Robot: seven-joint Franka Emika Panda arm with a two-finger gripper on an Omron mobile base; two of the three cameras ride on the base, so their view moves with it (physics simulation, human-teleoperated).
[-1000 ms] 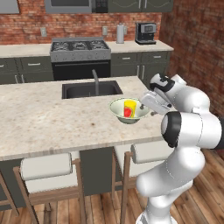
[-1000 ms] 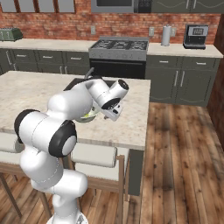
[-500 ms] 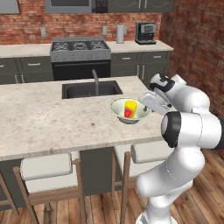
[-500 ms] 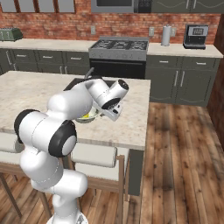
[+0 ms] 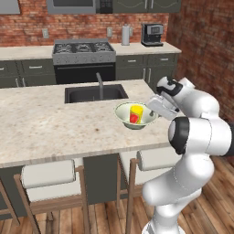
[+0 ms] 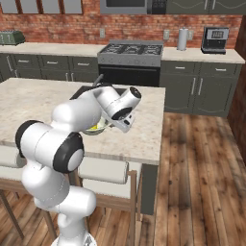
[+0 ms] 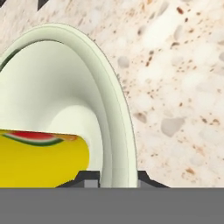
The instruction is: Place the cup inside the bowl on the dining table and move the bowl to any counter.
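Note:
The pale green-white bowl [image 5: 135, 117] stands on the dining table [image 5: 45, 123] near its right end, just in front of the sink. Inside it lies the yellow cup [image 5: 135, 113], its red patch facing out. My gripper [image 5: 154, 111] reaches in from the right and is shut on the bowl's right rim. In the hand view the bowl [image 7: 65, 92] rises large on the left with the cup [image 7: 39, 159] low inside it. My gripper [image 7: 116, 179] has one dark fingertip on each side of the cream rim. In the right base view the arm hides most of the bowl [image 6: 96, 128].
A black sink [image 5: 93, 93] with a faucet [image 5: 99, 82] lies just behind the bowl. Cushioned stools [image 5: 48, 176] stand under the table's near edge. Behind are a stove [image 5: 83, 48] and the counter [image 6: 202, 55], which carries a coffee machine [image 5: 152, 34].
The gripper has closed onto the bowl's rim. The arm, bowl and cup stay where they were.

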